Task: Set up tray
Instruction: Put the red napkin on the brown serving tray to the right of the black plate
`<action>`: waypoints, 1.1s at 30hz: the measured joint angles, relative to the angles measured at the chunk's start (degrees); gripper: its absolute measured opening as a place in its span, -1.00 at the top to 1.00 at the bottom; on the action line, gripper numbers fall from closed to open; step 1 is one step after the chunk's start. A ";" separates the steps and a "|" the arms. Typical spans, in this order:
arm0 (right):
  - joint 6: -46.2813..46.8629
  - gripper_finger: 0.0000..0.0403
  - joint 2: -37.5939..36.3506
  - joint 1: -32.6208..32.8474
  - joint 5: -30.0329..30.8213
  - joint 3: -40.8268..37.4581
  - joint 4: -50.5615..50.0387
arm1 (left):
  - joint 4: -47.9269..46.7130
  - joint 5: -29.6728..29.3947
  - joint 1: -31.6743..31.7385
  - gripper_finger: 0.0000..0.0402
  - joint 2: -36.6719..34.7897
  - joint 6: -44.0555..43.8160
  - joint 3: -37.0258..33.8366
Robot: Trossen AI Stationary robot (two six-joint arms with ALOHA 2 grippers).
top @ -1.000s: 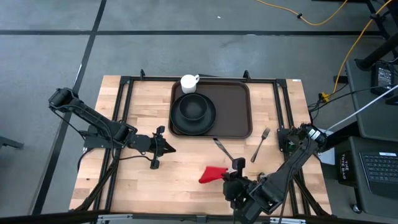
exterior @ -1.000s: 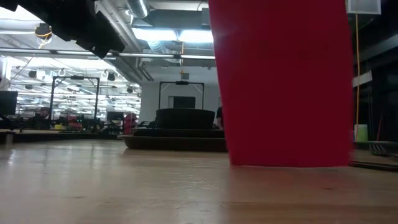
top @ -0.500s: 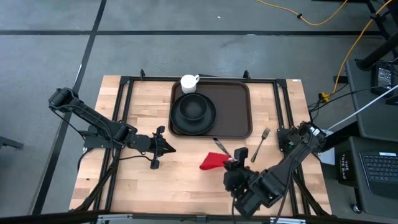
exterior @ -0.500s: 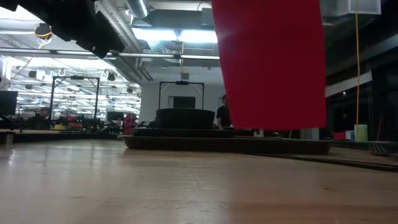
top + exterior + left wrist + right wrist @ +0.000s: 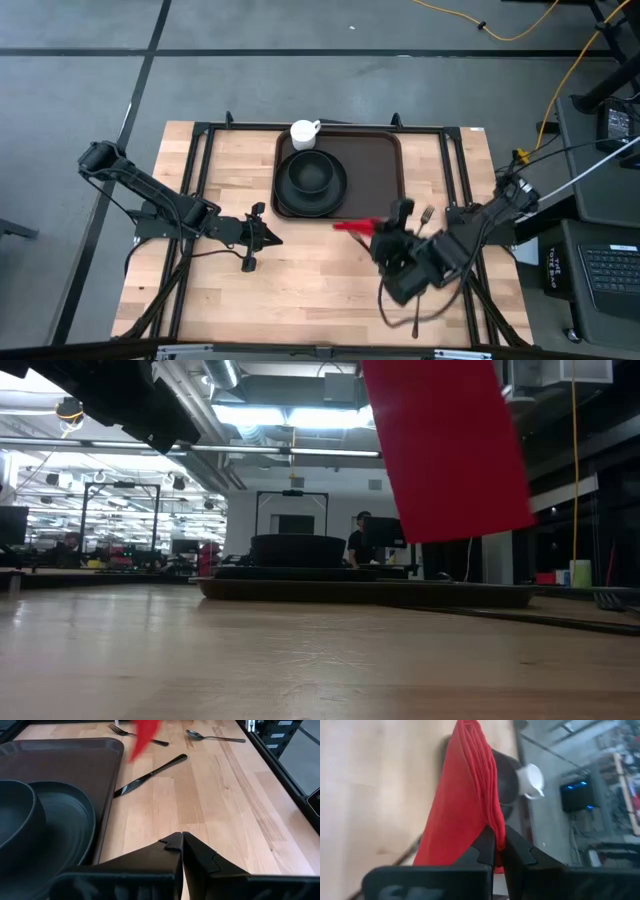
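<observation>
The dark brown tray [image 5: 375,165] lies at the table's far middle and carries a black plate [image 5: 288,200] with a black bowl [image 5: 312,172]. A white mug [image 5: 303,133] stands at the tray's far left corner. My right gripper [image 5: 372,228] hovers just off the tray's near edge, shut on a red napkin [image 5: 349,226], which hangs high in the low view [image 5: 445,450]. A knife [image 5: 150,770], fork [image 5: 135,732] and spoon [image 5: 215,737] lie on the wood near it. My left gripper [image 5: 270,238] waits shut left of the middle. My right gripper pinches the napkin's bunched folds [image 5: 490,822] between its two fingers, several layers together. The fingers slant down from the table's near right. The napkin hangs slack below the fingers, clear of the table [image 5: 460,510].
Black frame rails [image 5: 195,190] run along the table's left and right sides. Bare wood [image 5: 290,290] lies toward the near edge. The tray's right half [image 5: 375,150] carries nothing. A person [image 5: 357,540] stands in the room beyond the table.
My right gripper has risen and gone from the near edge toward the tray, still shut on the napkin. The napkin's lower end, which stood on the table, has come clear and now hangs in the air, tilted.
</observation>
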 joint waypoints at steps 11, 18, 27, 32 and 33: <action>-18.94 0.91 -25.74 -12.29 3.01 -25.49 17.51 | -0.15 -0.01 0.00 0.98 0.00 0.02 0.00; -35.94 0.91 -38.69 -21.23 -6.35 -37.49 34.97 | -0.16 -0.03 0.01 0.99 0.00 0.00 0.00; -53.75 0.91 -43.71 -35.34 -18.61 -45.70 47.20 | 0.27 -0.65 0.01 0.98 0.00 -0.12 0.00; -61.37 0.91 -43.41 -44.25 -26.26 -45.73 50.91 | 1.44 -3.44 0.01 0.99 0.00 -1.23 0.00; -62.92 0.91 -43.43 -45.97 -28.16 -45.75 52.08 | 1.55 -4.69 0.01 0.99 0.00 -0.69 0.00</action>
